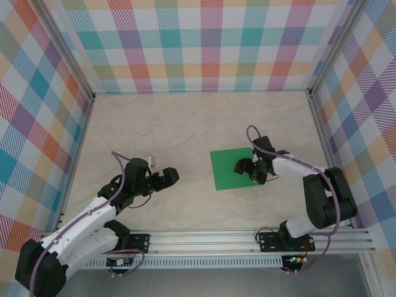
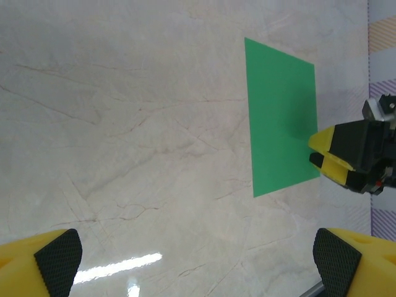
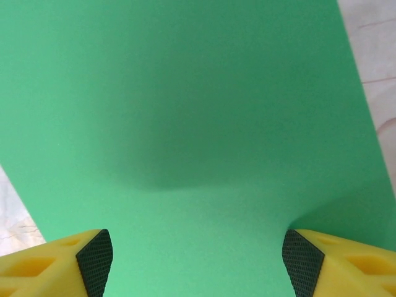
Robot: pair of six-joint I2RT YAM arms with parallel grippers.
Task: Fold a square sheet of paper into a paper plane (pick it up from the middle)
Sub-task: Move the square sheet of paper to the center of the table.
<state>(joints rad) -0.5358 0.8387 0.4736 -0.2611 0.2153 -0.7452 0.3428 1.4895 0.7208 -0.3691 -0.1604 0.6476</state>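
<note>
Right gripper (image 3: 198, 263) hangs wide-jawed over the green sheet (image 3: 185, 111); closing on flat paper could skid or crumple it; left gripper (image 2: 198, 257), also wide, sits well aside

A: We log the worktop (image 1: 185, 124): pale beige, marble-veined, with a glare streak near its front in the left wrist view.
B: We find one item on it: the square sheet of paper (image 1: 224, 170), bright green, lying flat, right of centre.
A: Edges?
B: Slightly skewed to the worktop's sides; surface smooth.
</note>
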